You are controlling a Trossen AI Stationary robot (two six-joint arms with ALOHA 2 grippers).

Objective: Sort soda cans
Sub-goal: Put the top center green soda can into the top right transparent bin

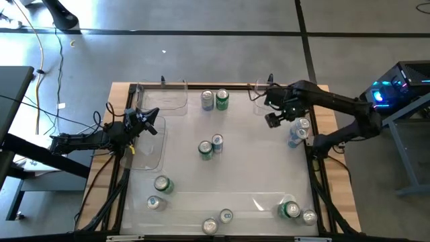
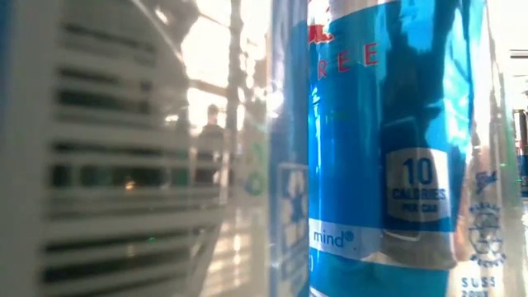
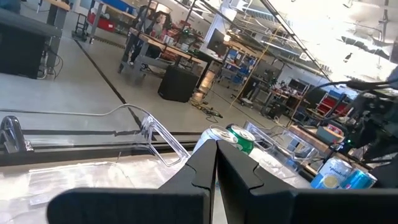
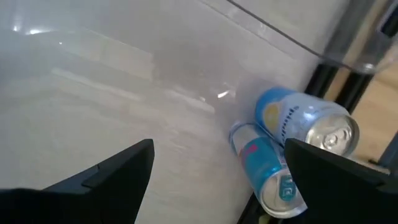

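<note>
High view: left end effector [image 1: 149, 121] at counter [image 1: 269, 176] left edge, fingers together, empty. Soda cans [image 1: 211, 149] scattered across counter: pairs at back, centre, front. Right end effector [image 1: 275, 114] back right, fingers apart, empty, beside two blue cans [image 4: 298, 149].

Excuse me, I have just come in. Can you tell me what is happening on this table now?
A two-armed robot is sorting soda cans spread over a table. The right end effector is open and empty at the far right side, beside two blue cans near the table's right edge. The left end effector is shut, holds nothing, and waits over a clear tray at the left. The other cans stand in pairs, among them one at the far edge and one in the middle.
</note>
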